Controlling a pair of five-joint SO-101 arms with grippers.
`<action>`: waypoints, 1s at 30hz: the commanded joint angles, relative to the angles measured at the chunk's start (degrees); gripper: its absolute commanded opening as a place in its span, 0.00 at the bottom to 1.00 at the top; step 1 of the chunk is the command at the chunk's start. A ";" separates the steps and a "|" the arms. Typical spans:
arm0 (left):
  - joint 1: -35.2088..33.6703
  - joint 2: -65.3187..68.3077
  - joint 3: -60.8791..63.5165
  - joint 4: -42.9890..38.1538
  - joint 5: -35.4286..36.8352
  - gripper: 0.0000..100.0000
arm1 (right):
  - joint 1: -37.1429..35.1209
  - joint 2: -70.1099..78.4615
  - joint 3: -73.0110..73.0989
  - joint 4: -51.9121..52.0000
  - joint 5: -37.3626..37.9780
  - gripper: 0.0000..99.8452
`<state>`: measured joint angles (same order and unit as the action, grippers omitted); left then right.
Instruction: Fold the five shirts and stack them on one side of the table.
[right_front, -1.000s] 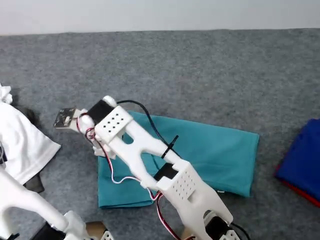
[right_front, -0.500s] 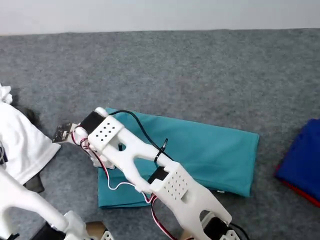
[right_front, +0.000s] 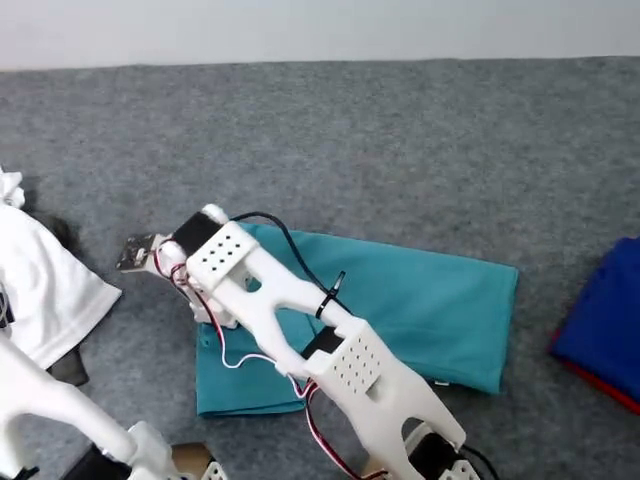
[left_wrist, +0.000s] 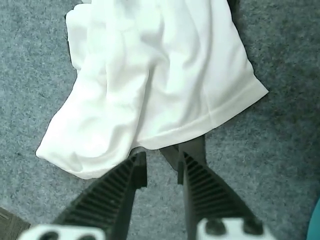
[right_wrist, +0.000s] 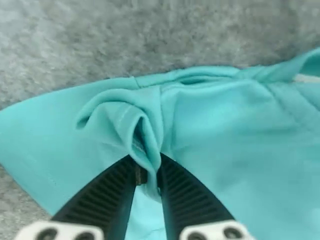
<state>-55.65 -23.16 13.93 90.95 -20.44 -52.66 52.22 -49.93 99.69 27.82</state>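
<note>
**On the grey desk (right_front: 400, 140): teal shirt (right_front: 430, 300) pinched**

Clamps right pincer (right_wrist: 148, 172) shut on a raised fold at the teal shirt's edge, mid-desk. Hangs left pincer (left_wrist: 161, 159) slightly apart over the white shirt (left_wrist: 150, 75) hem, gripping nothing.

Grey felt table cover (right_front: 400, 150), pale back wall (right_front: 300, 30)

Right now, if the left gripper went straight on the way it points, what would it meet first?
Probably the dark cloth peeking from under the white shirt, then that shirt's hem; depth is hard to judge.
</note>
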 joint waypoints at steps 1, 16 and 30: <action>0.62 -1.58 -0.31 -1.05 0.09 0.11 | 1.27 -5.85 -3.52 0.84 -0.26 0.01; 0.53 -1.58 1.19 -1.14 -0.44 0.11 | -5.49 -6.37 -3.52 0.84 -0.62 0.17; 0.62 -1.67 1.19 -1.14 -1.49 0.11 | -2.15 -6.46 -3.60 0.75 -0.26 0.01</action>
<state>-55.65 -23.16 15.34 90.86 -21.41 -56.79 50.55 -49.93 99.69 27.74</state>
